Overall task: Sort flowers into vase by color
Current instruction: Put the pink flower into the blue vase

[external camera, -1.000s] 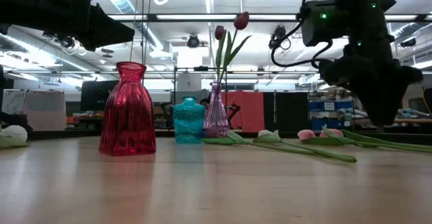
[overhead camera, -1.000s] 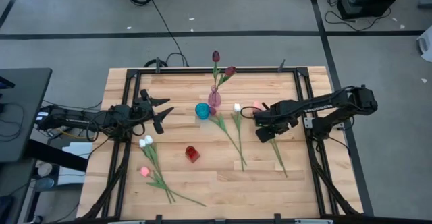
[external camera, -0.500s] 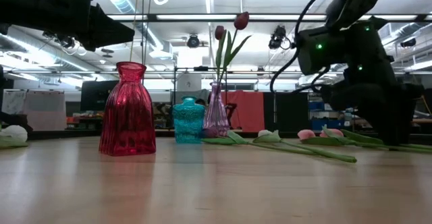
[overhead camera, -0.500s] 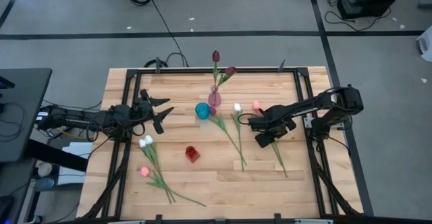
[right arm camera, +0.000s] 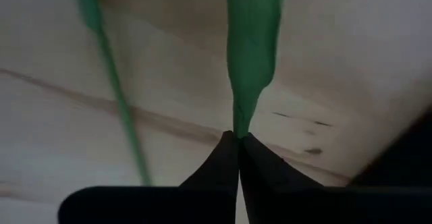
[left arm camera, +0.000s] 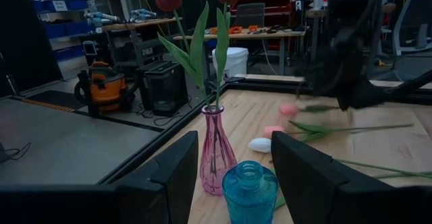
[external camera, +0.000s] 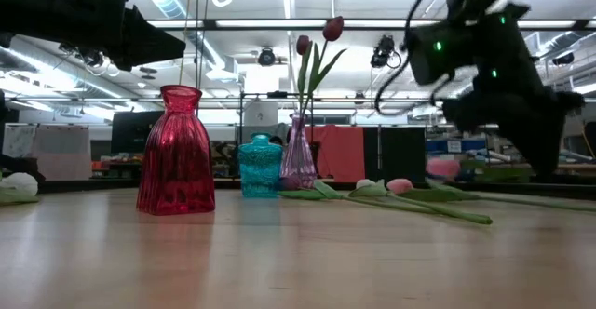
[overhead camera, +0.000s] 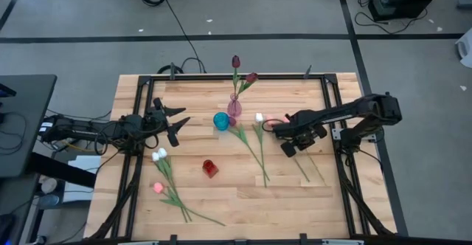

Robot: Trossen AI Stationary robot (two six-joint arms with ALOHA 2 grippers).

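Observation:
My right gripper [overhead camera: 283, 132] is shut on the green stem of a pink tulip [external camera: 445, 167] at the table's right middle, with the head raised a little off the wood. A second pink tulip [external camera: 400, 186] and a white one [overhead camera: 259, 117] lie beside it. The purple vase [overhead camera: 234, 108] holds two maroon tulips [overhead camera: 236, 61] upright. A blue vase [overhead camera: 221, 121] and a red vase [overhead camera: 210, 168] stand nearby. My left gripper [overhead camera: 177, 123] hovers open over the table's left, facing the vases. My right gripper pinches the pink tulip's green stem [right arm camera: 248, 82] between its two shut fingertips [right arm camera: 226, 158], a short way behind the head. The fingers come from the table's right, slanting down, and lie across the stem. The head end is raised; the stem's tail [overhead camera: 305, 173] trails toward the near edge.
Two white tulips [overhead camera: 158, 155] and a pink one [overhead camera: 157, 187] lie at the near left, their stems running to the near edge. Another flower's stem [overhead camera: 251, 149] lies in the middle. A black frame [overhead camera: 330, 97] borders the table.
My right gripper has dropped onto the pink tulips, shut on one stem and risen a little. That tulip's head has lifted off the table and shifted toward the left, and its stem has swung apart from the other pink tulip's stem.

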